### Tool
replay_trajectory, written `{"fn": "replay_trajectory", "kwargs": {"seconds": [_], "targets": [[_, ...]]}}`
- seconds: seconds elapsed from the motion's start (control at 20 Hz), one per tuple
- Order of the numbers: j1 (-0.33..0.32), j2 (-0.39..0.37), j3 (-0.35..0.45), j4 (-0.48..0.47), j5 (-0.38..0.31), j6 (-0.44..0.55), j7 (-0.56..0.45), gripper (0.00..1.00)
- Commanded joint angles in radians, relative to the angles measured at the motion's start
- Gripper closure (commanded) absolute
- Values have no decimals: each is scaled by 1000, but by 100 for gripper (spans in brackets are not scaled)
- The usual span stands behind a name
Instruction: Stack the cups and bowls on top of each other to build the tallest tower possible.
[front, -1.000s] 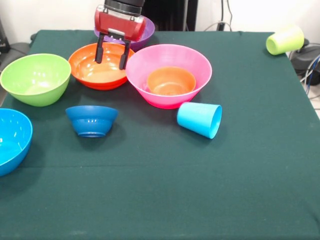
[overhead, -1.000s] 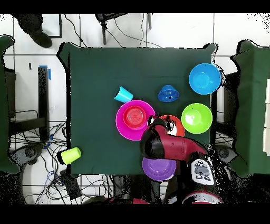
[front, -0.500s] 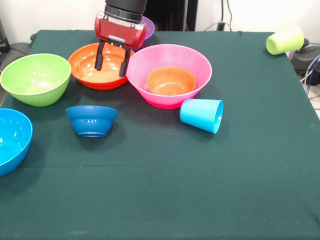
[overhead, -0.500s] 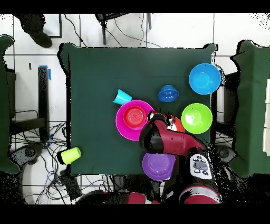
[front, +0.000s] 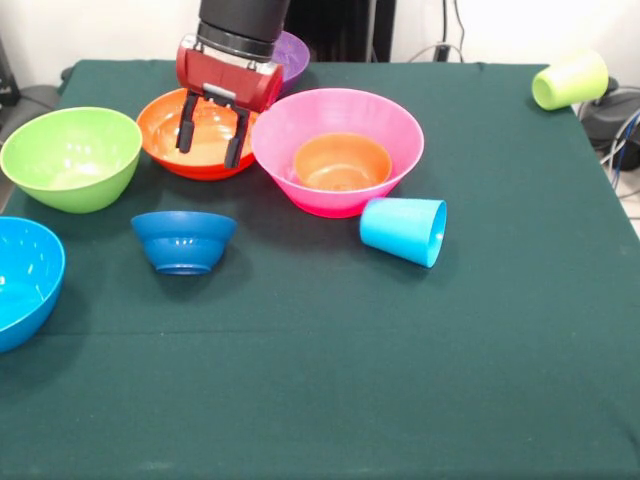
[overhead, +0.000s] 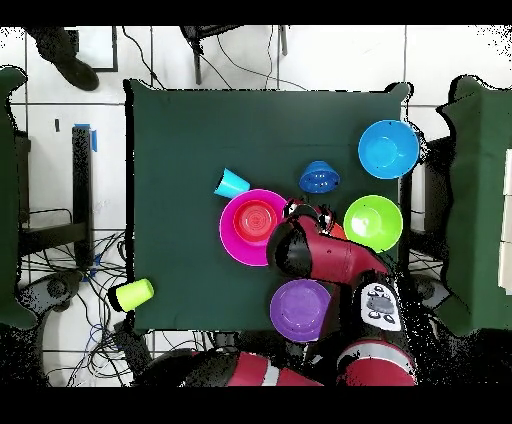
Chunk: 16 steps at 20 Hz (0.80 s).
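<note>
gripper (front: 209, 135): red and black, two dark fingers spread apart with nothing between them, hanging right over the orange-red bowl

orange-red bowl (front: 172, 135): glossy, sits upright at the far side of the front view, rim touching or just about touching the pink one; in the overhead view the arm hides almost all of it

pink bowl (front: 385, 120): biggest-looking of the lot, shiny, upright near the middle of the table, with the small orange bowl (front: 342, 162) sitting inside it

purple bowl (overhead: 301, 309): behind the arm in the front view, only a sliver shows there; the overhead view shows it whole, upright, close to the robot's edge of the table

lime green bowl (front: 70, 157): upright, just beside the orange-red one

light blue bowl (front: 25, 280): upright, cut off by the picture's edge in the front view

small dark blue bowl (front: 184, 240): lies tipped on its side, on its own, flared rim, nothing nested in it

light blue cup (front: 404, 231): tipped on its side, mouth facing the camera-side right, just beside the pink bowl

lime green cup (front: 570, 80): also on its side, way off at the far corner

table (front: 330, 380): dark green cloth
</note>
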Motion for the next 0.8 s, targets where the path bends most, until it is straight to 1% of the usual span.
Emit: {"fn": "replay_trajectory", "kwargs": {"seconds": [0.05, 0.2, 0.35, 0.5, 0.7, 0.8], "targets": [[49, 92, 31, -88, 82, 111, 138, 0], [70, 98, 12, -93, 112, 123, 142, 0], [102, 108, -6, -83, 149, 110, 161, 0], [128, 103, -22, -77, 178, 119, 161, 0], [163, 118, -53, -68, 214, 105, 167, 0], [155, 120, -43, -53, 213, 85, 164, 0]]}}
